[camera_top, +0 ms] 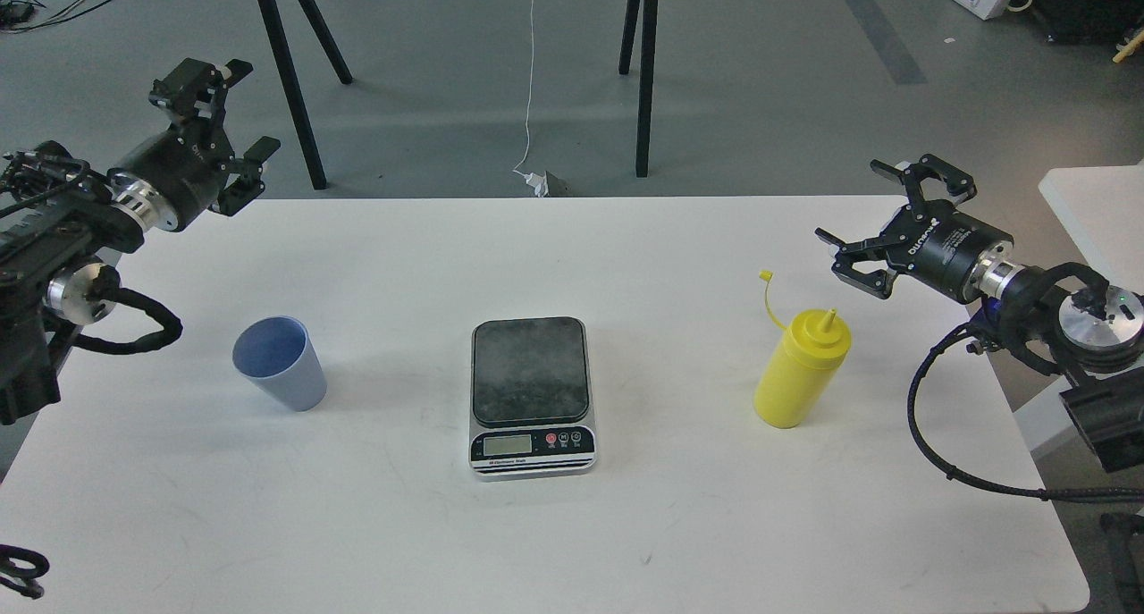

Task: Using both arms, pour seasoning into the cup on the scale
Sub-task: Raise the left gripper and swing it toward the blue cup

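The pale blue cup (279,364) stands upright on the white table (375,525), left of the scale (531,395). The scale's dark platform is bare. The yellow seasoning bottle (802,368) stands upright to the right of the scale, its cap strap sticking up on its left. My left gripper (223,127) hangs open above the table's far left corner, well behind the cup. My right gripper (880,230) is open too, above and to the right of the bottle, holding nothing.
Black trestle legs (643,78) and a white cable (529,105) stand on the grey floor beyond the table. A second white table (1095,212) sits at the right edge. Black cables (947,444) loop from my right arm over the table's right side.
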Controlling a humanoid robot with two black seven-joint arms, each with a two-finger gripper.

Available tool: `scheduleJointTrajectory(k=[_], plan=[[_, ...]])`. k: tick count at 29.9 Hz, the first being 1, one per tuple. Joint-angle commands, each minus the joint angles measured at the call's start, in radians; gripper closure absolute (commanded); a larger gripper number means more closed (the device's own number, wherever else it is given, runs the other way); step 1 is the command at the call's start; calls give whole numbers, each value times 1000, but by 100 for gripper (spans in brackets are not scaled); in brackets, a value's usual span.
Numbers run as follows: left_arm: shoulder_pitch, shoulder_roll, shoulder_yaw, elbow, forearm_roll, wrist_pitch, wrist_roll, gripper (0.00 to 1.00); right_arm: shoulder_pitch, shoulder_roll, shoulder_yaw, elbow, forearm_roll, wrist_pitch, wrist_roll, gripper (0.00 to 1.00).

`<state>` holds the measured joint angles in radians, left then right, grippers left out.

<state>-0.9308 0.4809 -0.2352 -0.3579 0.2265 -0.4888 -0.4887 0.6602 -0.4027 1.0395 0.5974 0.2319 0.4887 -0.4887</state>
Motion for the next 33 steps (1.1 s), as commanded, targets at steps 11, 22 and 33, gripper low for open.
scheduleJointTrajectory(k=[11, 22, 33], plan=[[4, -28, -33, 57, 0, 0, 0, 0, 1, -2, 1, -10, 0, 0, 0, 1], [-120, 137, 26, 73, 237, 0, 0, 0, -5, 13, 7, 1, 1, 0, 0, 2], [-391, 356, 185, -252, 1437, 0, 0, 0, -1, 16, 2, 4, 1, 0, 0, 1]])
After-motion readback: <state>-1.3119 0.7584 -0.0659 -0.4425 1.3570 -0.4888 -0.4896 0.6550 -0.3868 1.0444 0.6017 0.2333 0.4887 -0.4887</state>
